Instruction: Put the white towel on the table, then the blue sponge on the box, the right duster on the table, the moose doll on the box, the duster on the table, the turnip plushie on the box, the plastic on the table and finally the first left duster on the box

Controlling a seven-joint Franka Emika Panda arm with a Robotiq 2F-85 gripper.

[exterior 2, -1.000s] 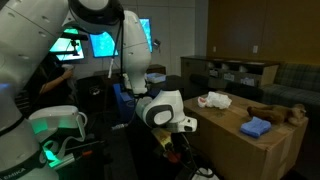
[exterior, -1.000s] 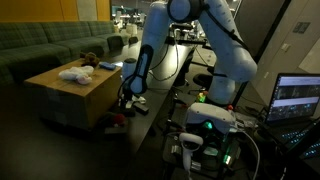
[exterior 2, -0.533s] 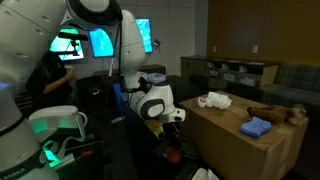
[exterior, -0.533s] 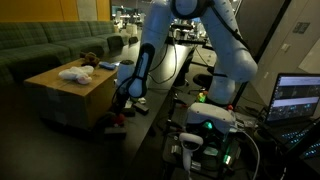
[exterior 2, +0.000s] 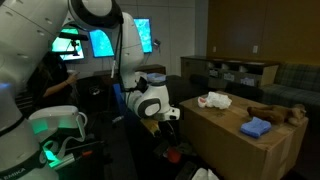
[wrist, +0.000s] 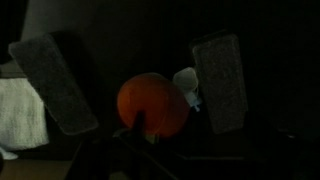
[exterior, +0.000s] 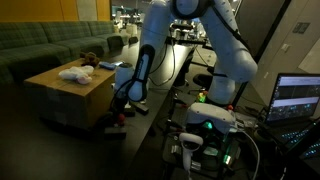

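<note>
- Wrist view: pincer (wrist: 125, 148) spread to full width, nothing gripped. Both pads (wrist: 218, 82) are seen well apart.
- An orange round object (wrist: 152, 103) is seen betw. the pads, touched by neither. A small white bit shows at its upper right. What it is cannot be told.
- A pale patch (wrist: 20, 112) is noted at the left edge of the wrist view. It is blurred and not ID'd.
- In both exterior views the arm is bent low, w/ the pincer held down beside the box (exterior: 70, 98), near its side wall and above the dark tabletop (exterior: 150, 115).
- The white towel (exterior: 73, 73) is found crumpled on the box top, toward the side nearer the arm.
- The blue sponge (exterior 2: 257, 127) is laid flat on the box top, apart from the towel, in an exterior view.
- The moose doll (exterior 2: 275, 112) is on the box top, just behind the sponge.
- A small red item (exterior: 115, 120) is noted low by the box corner, under the pincer. It is too dark to ID.
</note>
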